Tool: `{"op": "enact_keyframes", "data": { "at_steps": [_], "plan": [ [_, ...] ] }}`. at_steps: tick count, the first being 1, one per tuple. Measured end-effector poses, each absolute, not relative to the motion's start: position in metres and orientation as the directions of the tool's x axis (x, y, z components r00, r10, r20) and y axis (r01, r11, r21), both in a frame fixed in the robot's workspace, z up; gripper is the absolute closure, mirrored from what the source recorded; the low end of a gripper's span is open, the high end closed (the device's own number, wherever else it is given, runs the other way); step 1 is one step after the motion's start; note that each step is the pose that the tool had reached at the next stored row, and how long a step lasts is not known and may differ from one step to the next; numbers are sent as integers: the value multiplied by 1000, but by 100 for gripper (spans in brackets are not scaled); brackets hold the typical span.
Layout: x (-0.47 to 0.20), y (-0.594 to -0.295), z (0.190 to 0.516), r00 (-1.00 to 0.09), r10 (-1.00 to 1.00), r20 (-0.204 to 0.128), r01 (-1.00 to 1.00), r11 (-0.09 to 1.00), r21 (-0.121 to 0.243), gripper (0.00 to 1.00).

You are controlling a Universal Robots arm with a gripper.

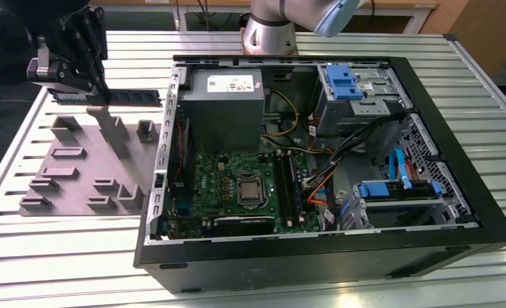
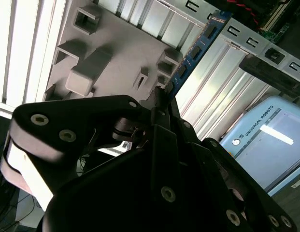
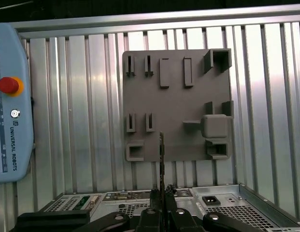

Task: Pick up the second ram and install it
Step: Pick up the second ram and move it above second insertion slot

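My gripper [image 1: 101, 96] hangs at the exterior view's upper left, shut on the second ram [image 1: 137, 97], a thin blue-green stick with dark chips held level above the far edge of the grey fixture plate [image 1: 81, 167]. In the second wrist view the ram [image 2: 195, 48] runs out slantwise from between the fingers [image 2: 159, 99]. In the first wrist view the ram [image 3: 161, 154] appears edge-on above the plate [image 3: 176, 96], rising from my gripper [image 3: 162, 191]. The motherboard [image 1: 235, 186] lies in the open case, with its long black slots [image 1: 287, 186] toward the exterior view's right.
The open black computer case [image 1: 458, 192] fills the exterior view's middle and right, with a power supply [image 1: 223, 96], cables and blue drive brackets [image 1: 343, 80] inside. A teach pendant [image 3: 12, 101] lies on the slatted metal table [image 1: 65, 256]. The arm's base [image 1: 266, 32] stands behind the case.
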State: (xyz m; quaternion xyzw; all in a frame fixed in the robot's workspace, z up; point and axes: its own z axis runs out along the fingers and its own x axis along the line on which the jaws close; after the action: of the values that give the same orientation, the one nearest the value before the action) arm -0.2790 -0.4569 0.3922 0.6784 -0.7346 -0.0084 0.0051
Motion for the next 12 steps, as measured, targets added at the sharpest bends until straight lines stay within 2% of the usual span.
{"op": "enact_keyframes", "data": {
  "at_steps": [12],
  "plan": [
    [-271,-457,392,-79,-997,-4,-997,79,19,86]
  ]
}}
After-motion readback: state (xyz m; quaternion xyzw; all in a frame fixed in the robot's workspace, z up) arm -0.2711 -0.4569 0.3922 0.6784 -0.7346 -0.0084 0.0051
